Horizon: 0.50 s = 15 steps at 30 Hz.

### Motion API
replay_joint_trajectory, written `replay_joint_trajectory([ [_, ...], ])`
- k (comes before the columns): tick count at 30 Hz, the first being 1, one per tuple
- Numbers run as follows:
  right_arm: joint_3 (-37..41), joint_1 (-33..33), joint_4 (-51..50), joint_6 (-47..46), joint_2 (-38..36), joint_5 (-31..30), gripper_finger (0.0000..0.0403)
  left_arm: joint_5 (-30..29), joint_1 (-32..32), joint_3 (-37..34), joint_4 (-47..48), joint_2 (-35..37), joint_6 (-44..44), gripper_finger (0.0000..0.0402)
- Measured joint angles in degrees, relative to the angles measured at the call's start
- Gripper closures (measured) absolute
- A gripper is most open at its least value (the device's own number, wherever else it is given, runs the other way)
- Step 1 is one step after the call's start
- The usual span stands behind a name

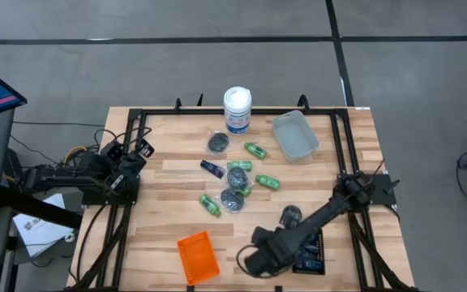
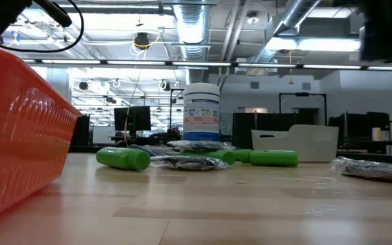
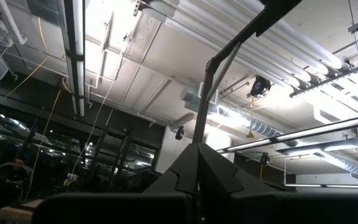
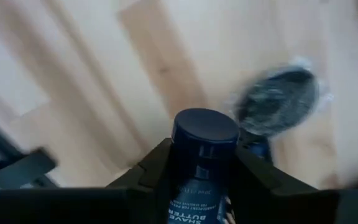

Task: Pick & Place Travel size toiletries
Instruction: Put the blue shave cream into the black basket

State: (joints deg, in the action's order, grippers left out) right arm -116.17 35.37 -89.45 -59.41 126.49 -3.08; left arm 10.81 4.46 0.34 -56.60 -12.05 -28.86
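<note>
The right gripper [image 4: 194, 171] was clamped on a blue shave butter tube [image 4: 199, 165]; a shallow hold might let it slip.

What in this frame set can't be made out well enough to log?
- Right gripper: its wrist view shows a dark blue tube between the fingers; in the high view the arm covers both.
- Tube label: cut off by the picture's lower edge, only partly readable.
- Black tray: mostly under the right arm, contents only partly seen.
- Left gripper: its wrist view faces the ceiling; too small in the high view.
- Orange tray: the low view shows only its wall.
</note>
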Motion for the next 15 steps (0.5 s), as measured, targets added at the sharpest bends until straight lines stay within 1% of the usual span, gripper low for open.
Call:
replay_joint_trajectory([
  [2, 0.12, 1.67, -0.49, 0.26, -0.69, -1.20, 0.0293, 0.00, -0.01, 0.00, 0.00, 0.00, 0.02, 0.0401],
  [9, 1.72, 5.74, -0.55, -1.66, -1.19, -1.81, 0.0294, 0.02, -0.01, 0.00, 0.00, 0.00, 0.00, 0.0401],
  [15, 7.52, 8.07, -0.55, -1.71, -1.70, -1.20, 0.0294, 0.00, -0.01, 0.00, 0.01, 0.00, -0.07, 0.0401],
])
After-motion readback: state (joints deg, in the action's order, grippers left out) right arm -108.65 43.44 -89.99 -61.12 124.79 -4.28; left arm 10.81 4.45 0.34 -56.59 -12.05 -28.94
